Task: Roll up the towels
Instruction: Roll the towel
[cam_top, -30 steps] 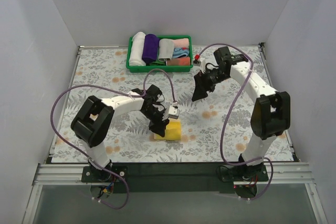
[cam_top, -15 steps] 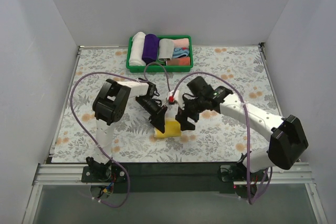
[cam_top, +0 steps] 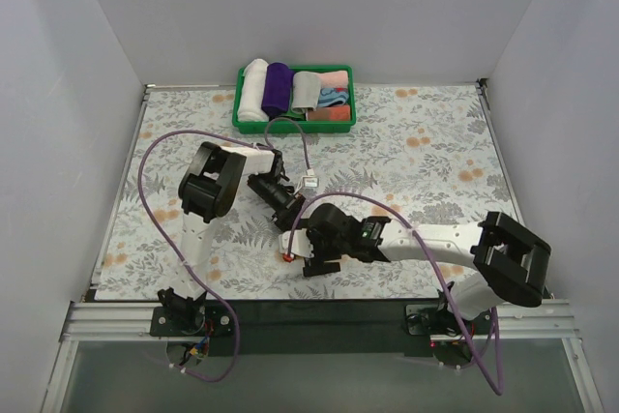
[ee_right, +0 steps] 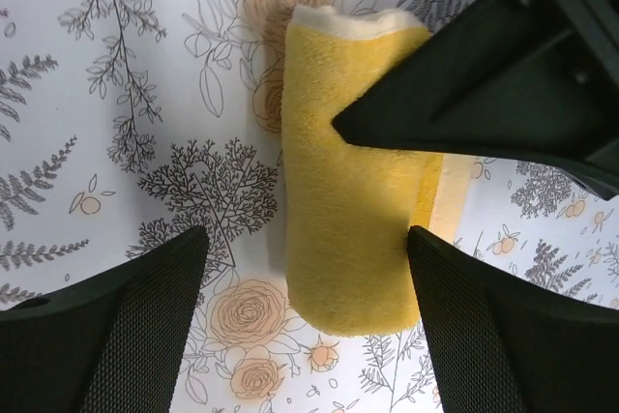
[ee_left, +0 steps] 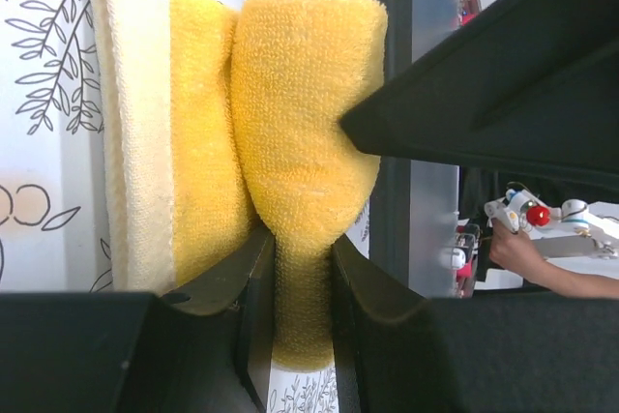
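The yellow towel (ee_right: pixel 353 191) lies on the floral table as a short thick roll, its paler loose edge (ee_left: pixel 135 142) beside it. My left gripper (ee_left: pixel 302 273) is shut on one end of the roll, squeezing it thin. My right gripper (ee_right: pixel 308 258) hangs open over the other end, one mesh-padded finger (ee_right: pixel 145 326) on each side and neither touching. In the top view the right gripper (cam_top: pixel 311 250) covers the roll, with the left gripper (cam_top: pixel 286 208) just behind it. A grey rolled towel (cam_top: pixel 305 90) lies in the green bin (cam_top: pixel 290 127).
The green bin at the back also holds a white roll (cam_top: pixel 253 89), a purple roll (cam_top: pixel 278 87) and pink and blue folded cloths (cam_top: pixel 335 92). Purple cables loop from both arms over the floral tabletop (cam_top: pixel 435 162). White walls stand on three sides.
My right arm swung from the back right down to the front centre, over the yellow roll, and its jaws spread wider. The left gripper kept its grip on the roll's end.
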Robot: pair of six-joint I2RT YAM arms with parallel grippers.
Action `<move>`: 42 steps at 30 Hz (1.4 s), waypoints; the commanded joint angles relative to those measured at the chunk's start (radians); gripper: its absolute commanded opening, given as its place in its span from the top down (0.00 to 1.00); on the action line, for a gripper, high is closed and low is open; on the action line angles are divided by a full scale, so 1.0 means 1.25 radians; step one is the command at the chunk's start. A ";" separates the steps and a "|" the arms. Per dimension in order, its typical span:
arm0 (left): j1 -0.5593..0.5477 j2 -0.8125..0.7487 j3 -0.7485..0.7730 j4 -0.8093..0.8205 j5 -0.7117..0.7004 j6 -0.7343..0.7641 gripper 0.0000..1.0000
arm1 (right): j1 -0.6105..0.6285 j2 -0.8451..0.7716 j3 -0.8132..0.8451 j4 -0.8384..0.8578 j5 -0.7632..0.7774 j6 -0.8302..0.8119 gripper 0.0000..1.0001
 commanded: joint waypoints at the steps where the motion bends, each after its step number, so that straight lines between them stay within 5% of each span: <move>1: 0.010 0.050 -0.015 0.119 -0.194 0.072 0.81 | 0.036 0.011 -0.052 0.133 0.091 -0.057 0.26; 8: 0.010 0.041 -0.022 0.130 -0.201 0.074 0.80 | 0.040 0.088 -0.067 0.193 0.115 -0.061 0.42; 10: 0.010 0.038 -0.021 0.129 -0.204 0.077 0.80 | 0.041 0.096 -0.067 0.196 0.105 -0.060 0.64; 15: 0.011 -0.004 -0.034 0.144 -0.209 0.074 0.72 | 0.034 0.121 -0.058 0.162 0.058 -0.043 0.99; 24: 0.043 -0.161 -0.117 0.217 -0.213 0.050 0.53 | 0.001 0.121 0.024 -0.070 -0.180 0.003 0.99; 34: 0.152 -0.221 -0.109 0.179 -0.237 0.074 0.51 | -0.091 0.152 0.063 -0.159 -0.338 0.034 0.99; 42: 0.280 -0.386 -0.124 0.245 -0.237 0.039 0.49 | -0.188 0.280 0.203 -0.275 -0.527 0.056 0.99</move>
